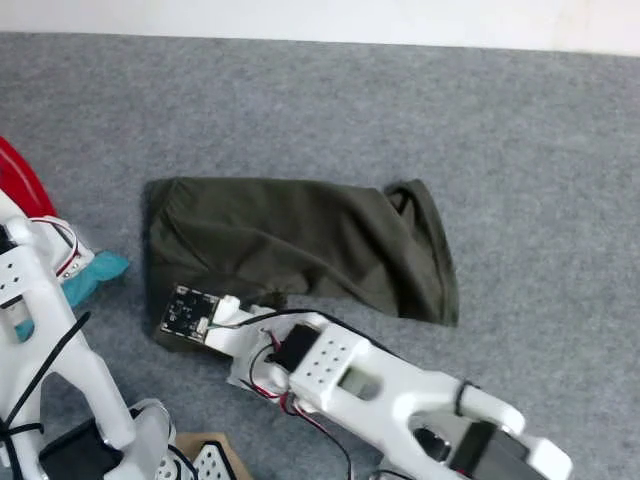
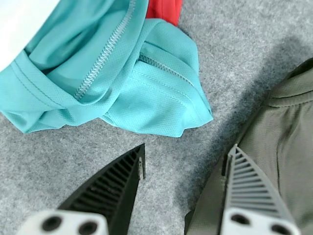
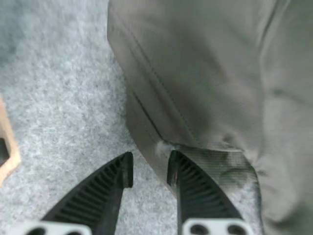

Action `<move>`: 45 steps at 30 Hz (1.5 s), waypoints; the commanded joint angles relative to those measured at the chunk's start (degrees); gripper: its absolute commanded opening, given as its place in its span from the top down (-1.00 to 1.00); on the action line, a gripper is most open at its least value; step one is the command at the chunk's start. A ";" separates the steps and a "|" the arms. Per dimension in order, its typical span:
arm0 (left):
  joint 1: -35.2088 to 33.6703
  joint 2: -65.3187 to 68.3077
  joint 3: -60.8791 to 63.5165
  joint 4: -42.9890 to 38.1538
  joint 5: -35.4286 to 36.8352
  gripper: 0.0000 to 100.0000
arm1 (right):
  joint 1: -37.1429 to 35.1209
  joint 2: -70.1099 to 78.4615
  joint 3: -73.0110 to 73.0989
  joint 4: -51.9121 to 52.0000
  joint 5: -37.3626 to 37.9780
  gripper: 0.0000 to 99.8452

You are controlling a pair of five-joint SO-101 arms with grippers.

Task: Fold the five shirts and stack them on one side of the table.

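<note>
A dark olive shirt [image 1: 300, 245] lies flattened across the middle of the grey carpet, one end bunched at the right. My right gripper [image 3: 149, 156] hovers low at its near left corner [image 1: 170, 335], open only a little, with the shirt's hem [image 3: 146, 125] just ahead of the fingertips and one finger [image 3: 195, 186] over the cloth. My left gripper [image 2: 188, 149] is open wide above bare carpet, with nothing between its fingers. A crumpled teal shirt [image 2: 112, 68] lies just beyond it and red cloth [image 2: 164, 10] behind that. The olive shirt's edge [image 2: 288, 127] lies beside one finger.
At the table's left edge the teal shirt [image 1: 95, 270] and the red cloth [image 1: 20, 180] lie under the left arm [image 1: 40, 300]. A brown cardboard piece [image 1: 205, 445] sits at the near edge between the arms. Open carpet stretches behind and right of the olive shirt.
</note>
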 commanded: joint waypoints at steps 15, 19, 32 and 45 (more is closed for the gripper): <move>-0.31 0.22 3.21 -5.80 0.18 0.47 | 4.18 0.66 -5.58 -3.47 0.88 0.75; 0.57 0.22 3.38 -5.71 0.26 0.47 | 4.18 3.21 -7.87 -3.65 0.97 0.75; 0.66 0.22 3.38 -5.80 0.35 0.47 | 4.18 13.14 -13.14 -3.56 1.05 0.87; 2.15 0.22 5.67 -5.89 0.35 0.47 | 9.63 13.05 -12.97 -3.21 4.22 0.99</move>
